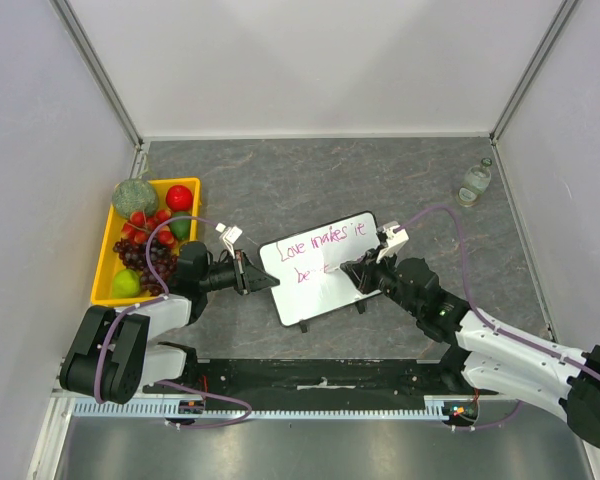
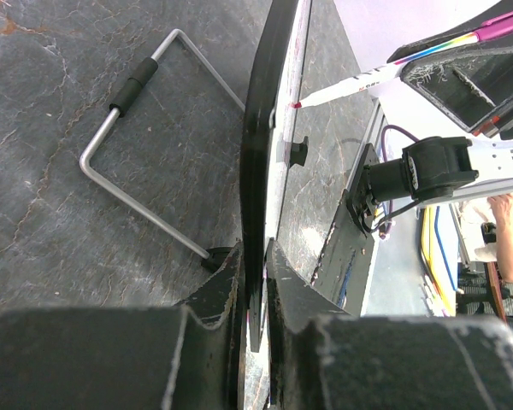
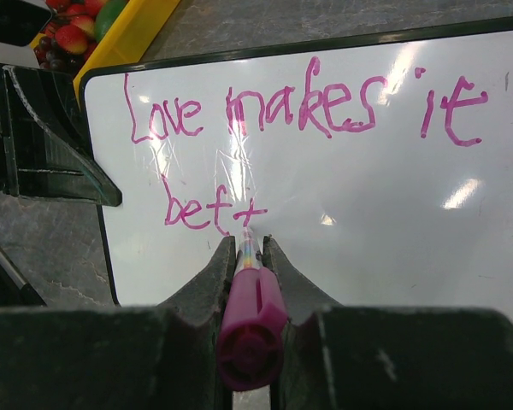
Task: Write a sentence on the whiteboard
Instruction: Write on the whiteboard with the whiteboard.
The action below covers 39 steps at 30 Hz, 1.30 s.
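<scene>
The whiteboard (image 1: 325, 268) stands tilted at the middle of the table on its wire stand (image 2: 145, 145). My left gripper (image 1: 252, 276) is shut on its left edge (image 2: 261, 171). The sentence (image 3: 299, 107) in pink reads "Love makes it" with "bett" below it (image 3: 212, 209). My right gripper (image 1: 363, 272) is shut on a pink marker (image 3: 250, 312). The marker's tip touches the board at the second "t" (image 3: 246, 229). The marker also shows in the left wrist view (image 2: 359, 84), tip on the board's face.
A yellow tray (image 1: 108, 255) of fruit sits at the left, close behind my left arm. A small clear bottle (image 1: 475, 182) stands at the back right. The enclosure walls close in at the back and sides.
</scene>
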### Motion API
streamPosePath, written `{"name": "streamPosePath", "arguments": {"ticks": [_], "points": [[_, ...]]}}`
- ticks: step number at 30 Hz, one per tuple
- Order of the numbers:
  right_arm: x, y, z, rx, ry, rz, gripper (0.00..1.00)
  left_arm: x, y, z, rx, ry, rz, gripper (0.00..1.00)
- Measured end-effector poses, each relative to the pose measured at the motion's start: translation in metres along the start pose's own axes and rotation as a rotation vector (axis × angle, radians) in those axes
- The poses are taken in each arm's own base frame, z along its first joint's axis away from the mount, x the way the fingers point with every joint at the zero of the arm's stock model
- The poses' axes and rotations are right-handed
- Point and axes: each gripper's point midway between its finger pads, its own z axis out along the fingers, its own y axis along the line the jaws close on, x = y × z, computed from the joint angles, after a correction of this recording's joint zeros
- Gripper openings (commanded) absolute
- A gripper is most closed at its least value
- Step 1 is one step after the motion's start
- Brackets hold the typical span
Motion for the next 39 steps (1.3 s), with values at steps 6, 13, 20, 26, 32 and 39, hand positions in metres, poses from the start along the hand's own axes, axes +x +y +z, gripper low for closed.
{"name": "streamPosePath", "arguments": {"ticks": [6,13,20,26,32,39], "points": [[0.001,-0.001,-0.001,0.002,0.003,-0.003,0.00,0.000,0.000,0.000,0.000,0.000,0.000,0.02],[0.002,-0.003,-0.003,0.010,0.008,-0.009,0.00,0.000,0.000,0.000,0.000,0.000,0.000,0.02],[0.001,-0.003,-0.004,0.014,0.015,-0.015,0.00,0.000,0.000,0.000,0.000,0.000,0.000,0.02],[-0.009,-0.003,-0.004,0.032,0.008,-0.033,0.00,0.000,0.000,0.000,0.000,0.000,0.000,0.02],[-0.028,0.004,-0.004,0.024,-0.028,-0.041,0.00,0.000,0.000,0.000,0.000,0.000,0.000,0.02],[-0.036,0.003,-0.004,0.035,-0.045,-0.058,0.00,0.000,0.000,0.000,0.000,0.000,0.000,0.02]]}}
